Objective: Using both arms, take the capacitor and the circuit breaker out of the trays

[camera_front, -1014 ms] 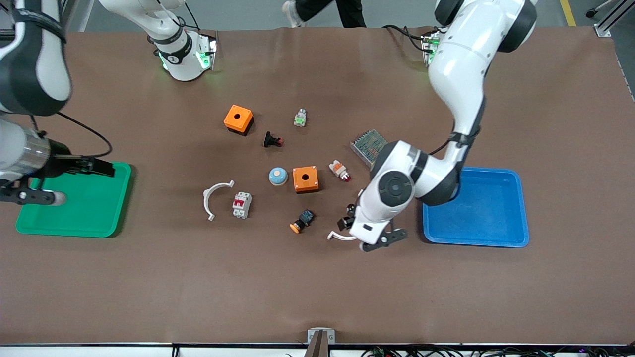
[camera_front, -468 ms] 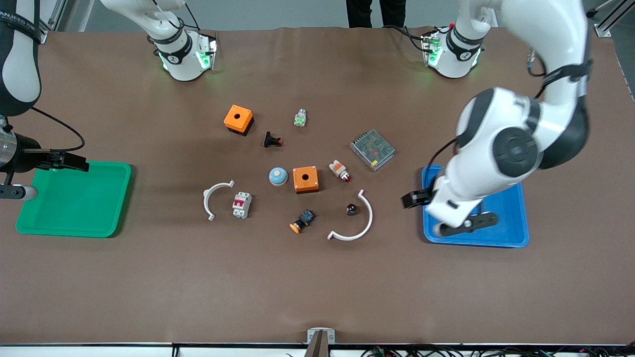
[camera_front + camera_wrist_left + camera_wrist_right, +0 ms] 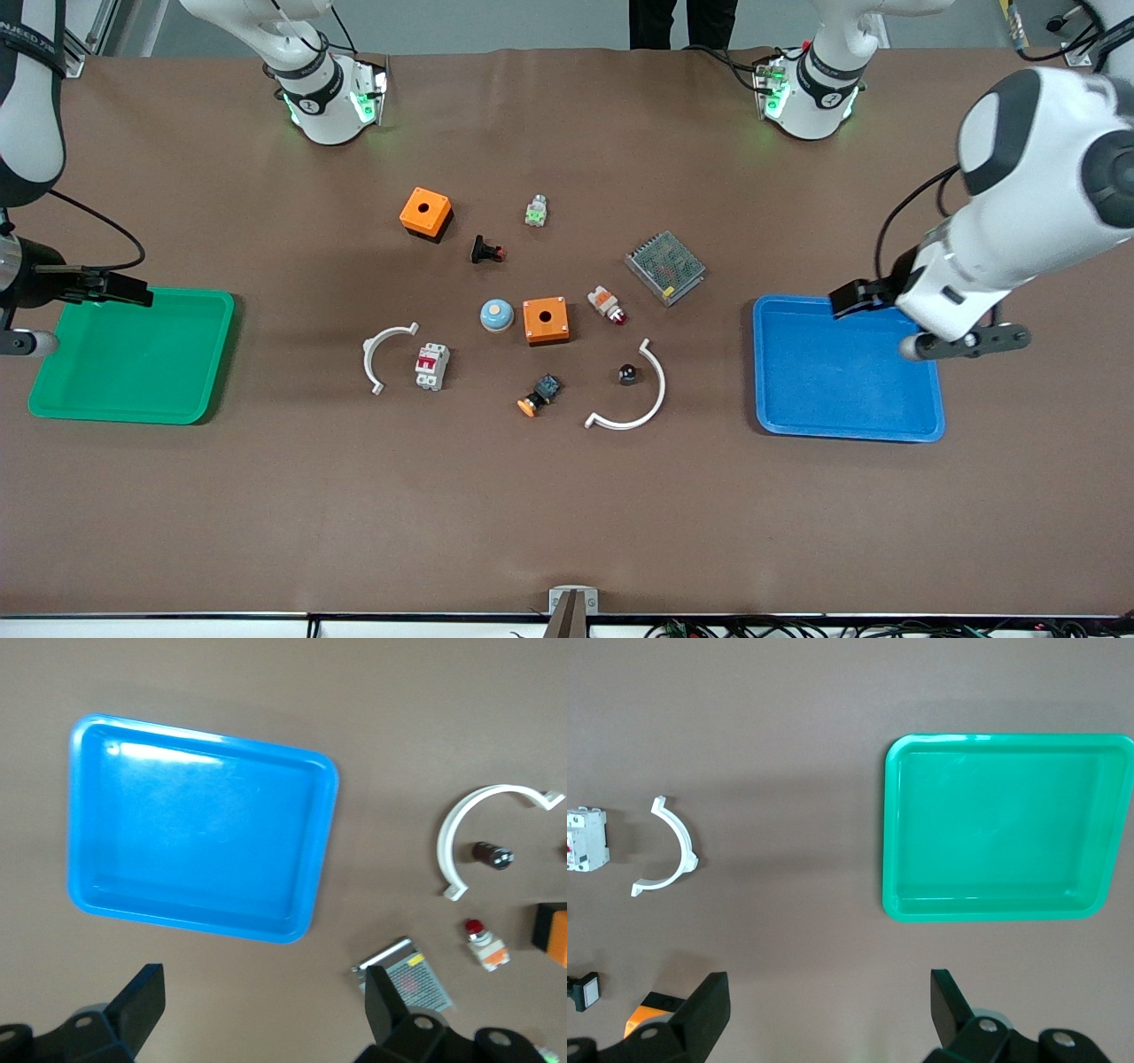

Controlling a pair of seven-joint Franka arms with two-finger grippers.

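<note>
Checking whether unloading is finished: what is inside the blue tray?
Nothing: the blue tray shows only bare floor in the left wrist view. From the front, the open left gripper hangs over its corner, hiding a little.

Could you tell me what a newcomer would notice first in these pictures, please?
The eye goes first to the two bright trays, both with nothing in them: the green tray at the right arm's end and the blue tray at the left arm's end. Between them lie small parts, with the circuit breaker and capacitor each beside a white curved clip. The left gripper hangs open over the blue tray's edge, the right gripper open over the green tray's.
</note>
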